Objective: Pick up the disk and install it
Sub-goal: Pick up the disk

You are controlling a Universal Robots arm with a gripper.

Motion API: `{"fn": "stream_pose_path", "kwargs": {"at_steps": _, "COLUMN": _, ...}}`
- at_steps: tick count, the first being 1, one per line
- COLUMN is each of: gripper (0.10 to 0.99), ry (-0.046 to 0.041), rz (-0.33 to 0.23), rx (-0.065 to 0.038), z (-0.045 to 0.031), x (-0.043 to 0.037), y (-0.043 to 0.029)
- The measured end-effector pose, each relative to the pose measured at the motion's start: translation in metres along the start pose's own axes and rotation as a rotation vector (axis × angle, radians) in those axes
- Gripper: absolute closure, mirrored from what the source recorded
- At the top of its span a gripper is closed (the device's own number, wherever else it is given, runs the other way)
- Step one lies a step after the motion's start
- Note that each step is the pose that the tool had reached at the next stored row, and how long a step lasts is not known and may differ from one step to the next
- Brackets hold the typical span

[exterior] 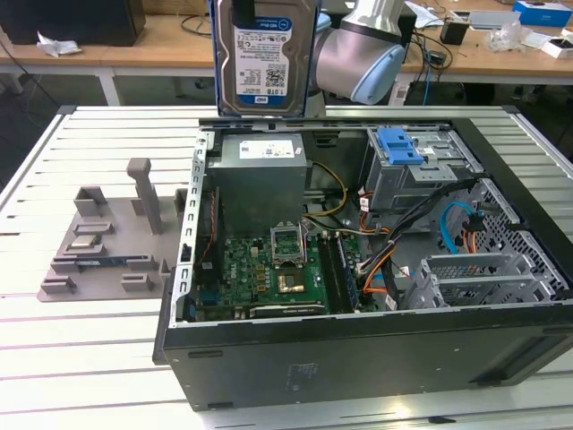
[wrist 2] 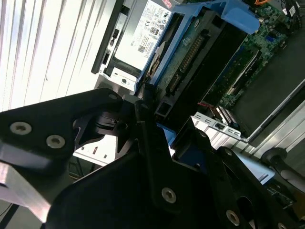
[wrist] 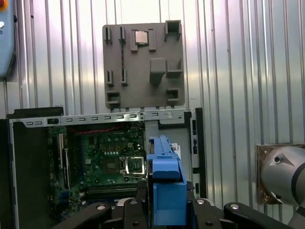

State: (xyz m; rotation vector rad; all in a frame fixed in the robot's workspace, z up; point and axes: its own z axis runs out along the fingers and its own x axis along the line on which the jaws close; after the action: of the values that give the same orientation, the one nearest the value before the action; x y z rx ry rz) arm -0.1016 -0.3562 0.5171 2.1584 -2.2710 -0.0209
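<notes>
– Exterior view?
– Raised, near the table's (exterior: 54, 358) edge, looking down into the open computer case (exterior: 358, 367).
– Wrist views?
– Both above the case, facing down; every view shares the motherboard (exterior: 260, 269).

disk (exterior: 265, 63) top cut off

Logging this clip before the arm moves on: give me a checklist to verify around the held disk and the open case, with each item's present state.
1. Grip on the disk: ok. The gripper is shut on its blue carrier.
2. Disk clear of the case: ok. In the exterior view it hangs above the power supply, apart from it.
3. Carrier on the disk: ok, blue frame on both sides.
4. Way to the drive cage: not ok, cables cross in front of it.
5. Free slot in the cage: cannot tell; a blue bracket sits at its top.
</notes>
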Motion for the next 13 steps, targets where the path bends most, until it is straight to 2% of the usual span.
{"fn": "stream_pose_path", "kwargs": {"at_steps": 13, "gripper": 0.714, "ry": 0.0000, "rz": 0.000, "rx": 0.000, "z": 0.0002, "x": 0.0161, "y": -0.0023}}
